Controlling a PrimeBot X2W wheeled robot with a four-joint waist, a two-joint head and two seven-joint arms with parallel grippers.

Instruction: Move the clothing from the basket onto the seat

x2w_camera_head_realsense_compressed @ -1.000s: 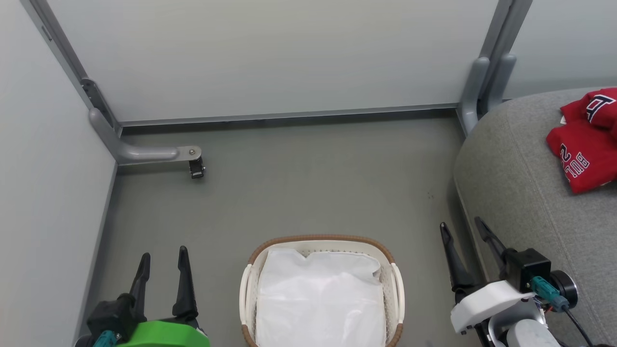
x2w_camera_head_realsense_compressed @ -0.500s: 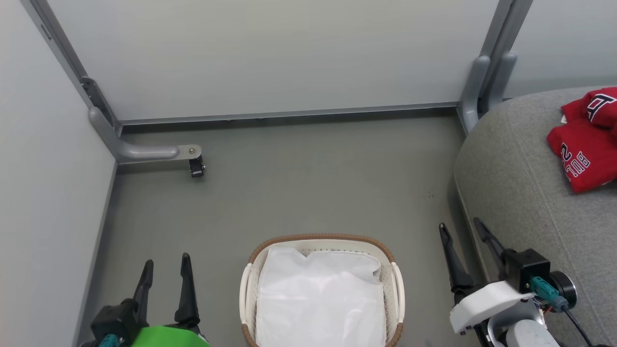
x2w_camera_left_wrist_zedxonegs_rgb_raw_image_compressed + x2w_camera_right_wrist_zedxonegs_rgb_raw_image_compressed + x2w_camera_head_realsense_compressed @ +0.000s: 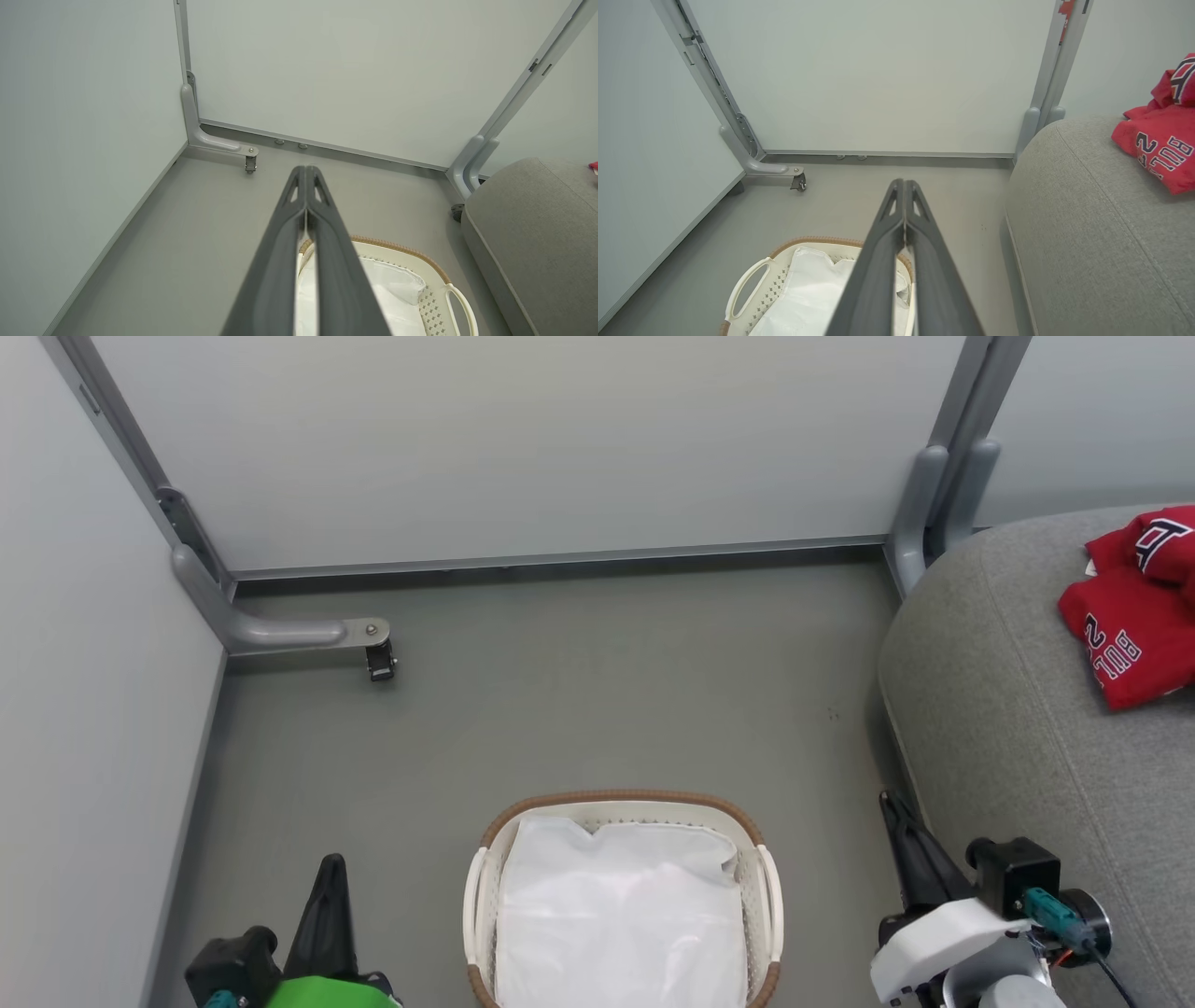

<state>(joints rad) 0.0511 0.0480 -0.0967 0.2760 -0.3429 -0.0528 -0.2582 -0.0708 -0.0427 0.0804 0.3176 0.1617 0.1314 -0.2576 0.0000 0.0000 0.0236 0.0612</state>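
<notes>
The red clothing [image 3: 1134,607] with dark white-edged letters lies bunched on the grey seat [image 3: 1027,709] at the right; the right wrist view has the clothing [image 3: 1162,140] on the seat [image 3: 1087,224] too. The white basket [image 3: 624,800] with its brown rim stands on the floor at bottom centre, holding just its white cloth liner [image 3: 621,919]. My left gripper [image 3: 329,870] is shut and empty, left of the basket. My right gripper [image 3: 894,805] is shut and empty, between basket and seat. In the wrist views both grippers [image 3: 304,169] [image 3: 903,182] have fingers pressed together.
Pale partition walls close the space at the back and left. A grey metal foot with a small caster [image 3: 378,658] juts onto the floor at the left. Two grey posts [image 3: 938,495] stand at the back right beside the seat.
Both grippers have gone from open to shut and have drawn back toward the bottom of the head view. Basket and clothing have not moved.
</notes>
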